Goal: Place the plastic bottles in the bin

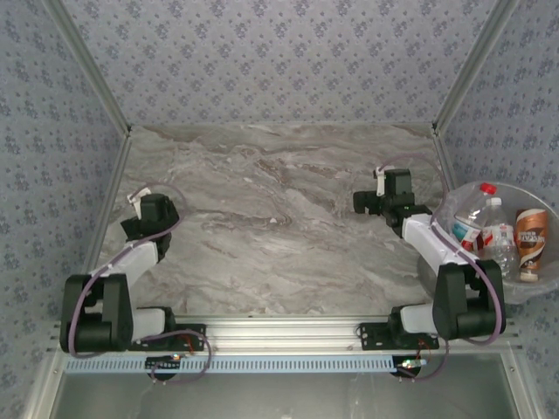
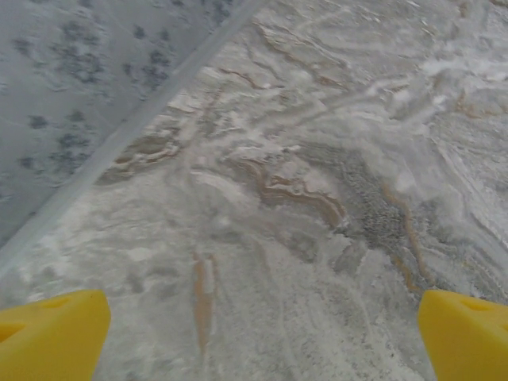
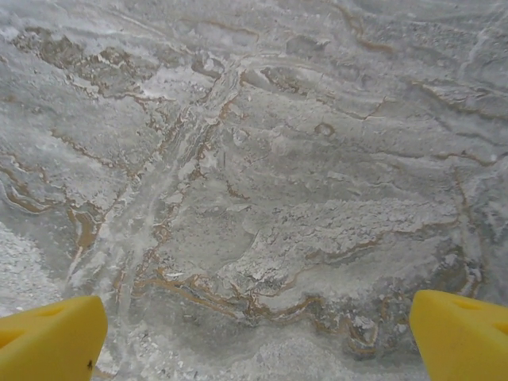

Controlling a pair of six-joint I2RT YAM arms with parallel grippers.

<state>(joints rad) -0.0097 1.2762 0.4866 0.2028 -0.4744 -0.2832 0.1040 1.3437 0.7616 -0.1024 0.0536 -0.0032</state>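
The bin [image 1: 454, 202], a wide clear bucket with a whitish rim, stands at the table's right edge. Inside it lie a clear bottle with a red cap [image 1: 472, 214], a clear bottle with a white cap [image 1: 500, 237] and a brown-labelled bottle [image 1: 530, 244]. My right gripper [image 1: 374, 202] hovers over the marble just left of the bin; its yellow fingers [image 3: 51, 337] stand wide apart with bare marble between them. My left gripper [image 1: 140, 225] sits near the left wall, yellow fingers [image 2: 51, 333] also spread and empty.
The marble tabletop [image 1: 279, 227] is bounded by patterned walls with metal rails at the left [image 1: 109, 205] and right [image 1: 441, 157]. A grey rail along the wall foot [image 2: 119, 135] runs beside the left gripper. Both arm bases sit on the near aluminium bar [image 1: 288, 336].
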